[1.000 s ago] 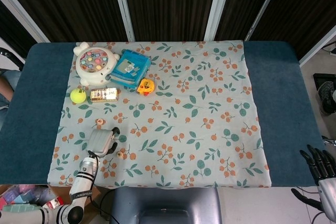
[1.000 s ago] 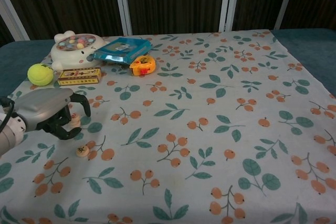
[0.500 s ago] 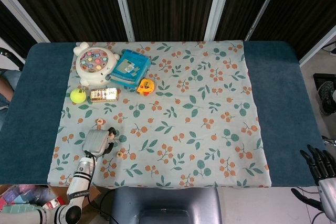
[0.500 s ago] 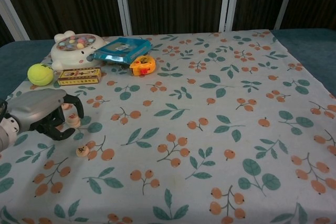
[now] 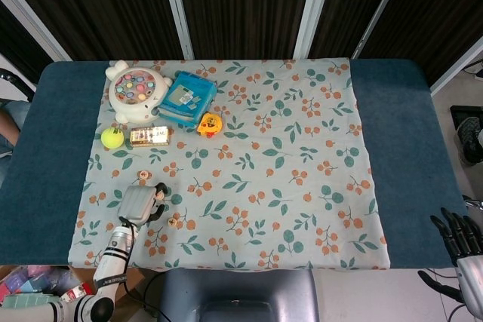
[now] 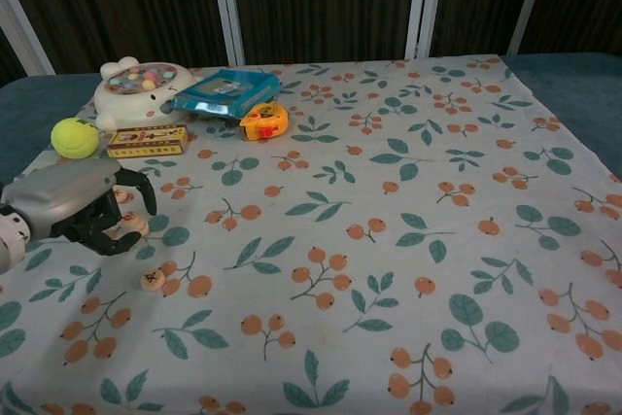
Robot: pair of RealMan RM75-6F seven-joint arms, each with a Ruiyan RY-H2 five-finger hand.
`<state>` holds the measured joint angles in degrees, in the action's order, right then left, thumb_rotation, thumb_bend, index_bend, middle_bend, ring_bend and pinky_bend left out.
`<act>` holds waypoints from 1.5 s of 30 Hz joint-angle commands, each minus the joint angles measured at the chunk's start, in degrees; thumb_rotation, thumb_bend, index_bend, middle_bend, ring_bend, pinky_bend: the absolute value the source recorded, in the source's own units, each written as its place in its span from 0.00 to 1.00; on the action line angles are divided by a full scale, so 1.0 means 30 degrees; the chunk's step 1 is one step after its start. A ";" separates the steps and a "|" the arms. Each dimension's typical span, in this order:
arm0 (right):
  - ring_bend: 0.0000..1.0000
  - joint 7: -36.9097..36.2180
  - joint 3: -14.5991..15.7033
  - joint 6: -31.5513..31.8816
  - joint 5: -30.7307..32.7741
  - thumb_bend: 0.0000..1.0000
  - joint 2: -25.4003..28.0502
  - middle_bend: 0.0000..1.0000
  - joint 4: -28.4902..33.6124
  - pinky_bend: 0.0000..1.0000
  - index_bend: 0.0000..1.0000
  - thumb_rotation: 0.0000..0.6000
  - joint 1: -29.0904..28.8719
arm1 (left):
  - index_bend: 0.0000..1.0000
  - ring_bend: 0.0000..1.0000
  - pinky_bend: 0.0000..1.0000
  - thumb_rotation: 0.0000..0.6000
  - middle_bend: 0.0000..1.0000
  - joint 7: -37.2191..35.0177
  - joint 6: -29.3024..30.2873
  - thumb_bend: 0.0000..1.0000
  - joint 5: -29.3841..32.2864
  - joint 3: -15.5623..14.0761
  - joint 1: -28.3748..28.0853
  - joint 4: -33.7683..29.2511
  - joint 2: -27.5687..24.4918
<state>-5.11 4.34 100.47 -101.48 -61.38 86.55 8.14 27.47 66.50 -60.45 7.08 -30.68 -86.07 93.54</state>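
Note:
My left hand hovers low over the floral cloth near its front left corner, grey back up and dark fingers arched down and apart. A small round wooden piece lies on the cloth right at the fingertips; I cannot tell whether they touch it. A second such piece lies a little nearer the front edge. My right hand hangs off the table's front right corner, fingers spread, holding nothing.
At the back left stand a round fishing-game toy, a blue box, a yellow tape measure, a tennis ball and a small yellow box. The blue table extends past the cloth on both sides.
My left hand has drifted slightly left and back along the cloth, staying by the same wooden piece. Both pieces and the right hand have not moved.

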 commanded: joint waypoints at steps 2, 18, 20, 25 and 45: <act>0.00 -0.0030 0.0001 0.0016 -0.0001 0.20 0.0006 0.00 -0.0016 0.03 0.00 1.00 0.0007 | 0.36 1.00 1.00 1.00 1.00 -0.0963 0.0295 0.40 -0.0711 0.0375 -0.0026 0.0056 0.0141; 0.00 -0.0104 -0.0040 0.0055 0.0064 0.20 0.0028 0.00 -0.0052 0.03 0.00 1.00 0.0029 | 0.39 1.00 1.00 1.00 1.00 -0.2632 -0.2648 0.40 0.3113 0.3272 -0.1328 0.4671 0.0207; 0.00 0.0012 -0.0043 -0.0024 0.0089 0.20 0.0016 0.00 -0.0002 0.03 0.00 1.00 0.0011 | 0.39 1.00 1.00 1.00 1.00 -0.2415 -0.2970 0.40 0.3423 0.3223 -0.1501 0.5188 0.0364; 0.00 -0.0013 -0.0096 -0.0031 0.0199 0.20 0.0030 0.00 0.0045 0.03 0.00 1.00 0.0013 | 0.42 1.00 1.00 1.00 1.00 -0.2010 -0.3421 0.40 0.3923 0.3102 -0.1734 0.5705 0.0434; 0.00 0.0038 -0.0086 -0.0114 0.0210 0.20 0.0027 0.00 0.0095 0.03 0.00 1.00 -0.0003 | 0.39 1.00 1.00 1.00 1.00 -0.2361 -0.3547 0.38 0.3468 0.2477 -0.1869 0.7083 0.1363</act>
<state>-5.00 4.09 100.12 -100.85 -61.30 86.83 8.12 20.42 55.91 -50.04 14.56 -36.27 -64.94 97.53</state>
